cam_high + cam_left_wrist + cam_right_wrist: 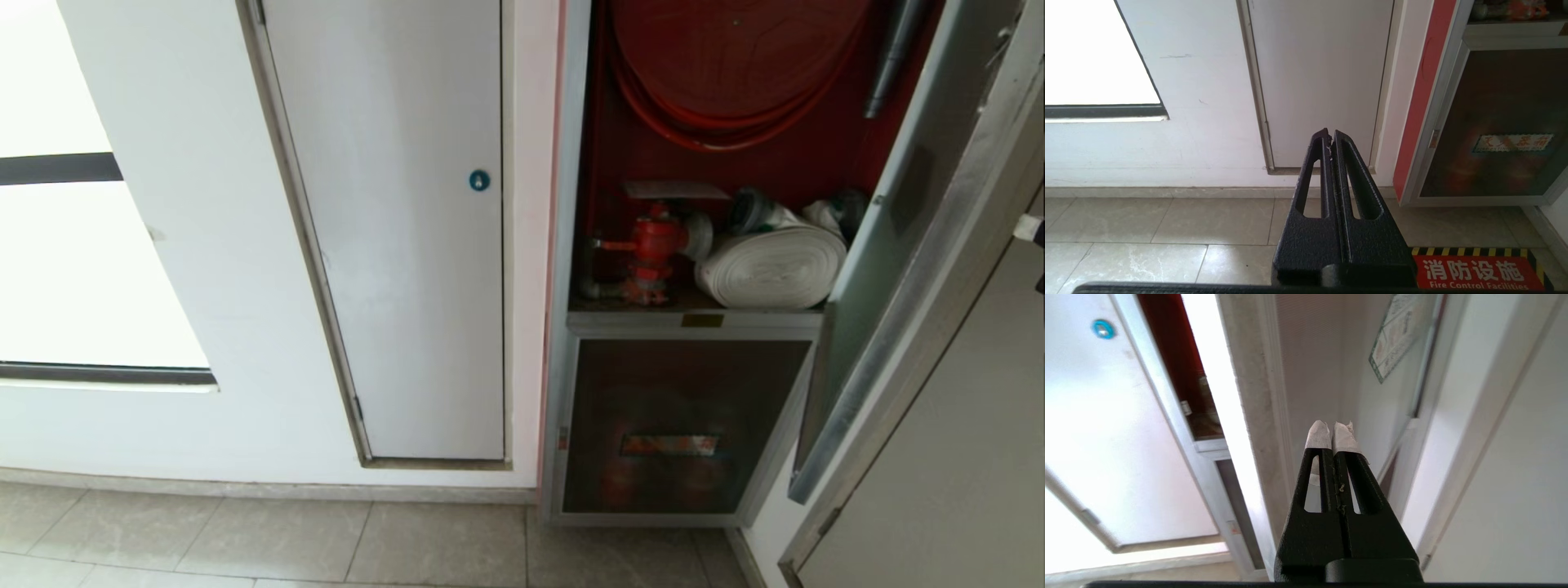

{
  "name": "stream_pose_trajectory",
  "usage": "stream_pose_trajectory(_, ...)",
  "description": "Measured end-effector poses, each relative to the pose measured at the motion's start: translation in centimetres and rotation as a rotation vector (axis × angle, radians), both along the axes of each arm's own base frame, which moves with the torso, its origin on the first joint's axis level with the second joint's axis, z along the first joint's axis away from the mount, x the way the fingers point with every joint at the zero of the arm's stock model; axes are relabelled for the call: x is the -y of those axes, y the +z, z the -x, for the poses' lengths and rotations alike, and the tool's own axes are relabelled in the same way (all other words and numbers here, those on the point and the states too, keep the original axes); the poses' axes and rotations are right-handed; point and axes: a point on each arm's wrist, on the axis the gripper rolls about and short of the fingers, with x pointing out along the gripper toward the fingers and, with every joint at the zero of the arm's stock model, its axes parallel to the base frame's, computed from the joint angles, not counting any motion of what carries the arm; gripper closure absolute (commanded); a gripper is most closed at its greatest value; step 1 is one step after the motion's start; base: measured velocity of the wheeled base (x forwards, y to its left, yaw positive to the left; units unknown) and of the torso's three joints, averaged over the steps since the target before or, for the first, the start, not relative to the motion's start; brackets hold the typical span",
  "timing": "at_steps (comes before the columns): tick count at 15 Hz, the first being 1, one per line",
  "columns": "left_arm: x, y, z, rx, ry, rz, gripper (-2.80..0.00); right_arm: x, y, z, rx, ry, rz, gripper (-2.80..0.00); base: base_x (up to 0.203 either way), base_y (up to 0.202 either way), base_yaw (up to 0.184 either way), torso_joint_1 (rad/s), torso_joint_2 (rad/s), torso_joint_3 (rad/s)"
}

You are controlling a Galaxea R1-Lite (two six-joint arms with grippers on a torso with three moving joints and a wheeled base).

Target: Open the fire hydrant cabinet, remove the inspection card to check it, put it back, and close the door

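The fire hydrant cabinet [581, 204] stands open, showing its red interior, a red hose reel [735, 57], a red valve [653, 245] and a white rolled hose [771, 265]. The inspection card [676, 190], a thin white sheet, lies flat on top of the valve. The door [898, 245] is swung out to the right. My right gripper [1333, 430], its tips wrapped in white tape, is shut on nothing and sits close to the door's outer face [1323, 367], below the green-bordered sticker [1396, 339]. My left gripper [1329, 134] is shut, empty and parked low, facing the wall.
A white panel door with a blue round lock [479, 180] is left of the cabinet. Below the open compartment is a smaller glass panel with a red label [669, 445]. A red floor sign [1478, 271] lies before the cabinet. A bright window [73, 269] is at far left.
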Motion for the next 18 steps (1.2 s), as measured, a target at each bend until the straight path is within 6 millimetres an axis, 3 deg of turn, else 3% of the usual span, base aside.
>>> stream_pose_trajectory(8,0.0,0.0,0.0,0.0,0.0,0.0,0.0,-2.5,0.9,-6.0,-0.034,0.349,-0.111,0.0,0.0,0.0,0.0,0.0,0.0,0.0)
stream_pose_trajectory(13,0.0,0.0,0.0,0.0,0.0,0.0,0.0,-4.2,1.4,-12.7,-0.046,0.463,-0.151,0.0,0.0,0.0,0.0,0.0,0.0,0.0)
stream_pose_trajectory(18,0.0,0.0,0.0,0.0,0.0,-0.001,0.0,-5.7,0.7,-20.7,-0.027,0.502,-0.146,0.0,0.0,0.0,0.0,0.0,0.0,0.0)
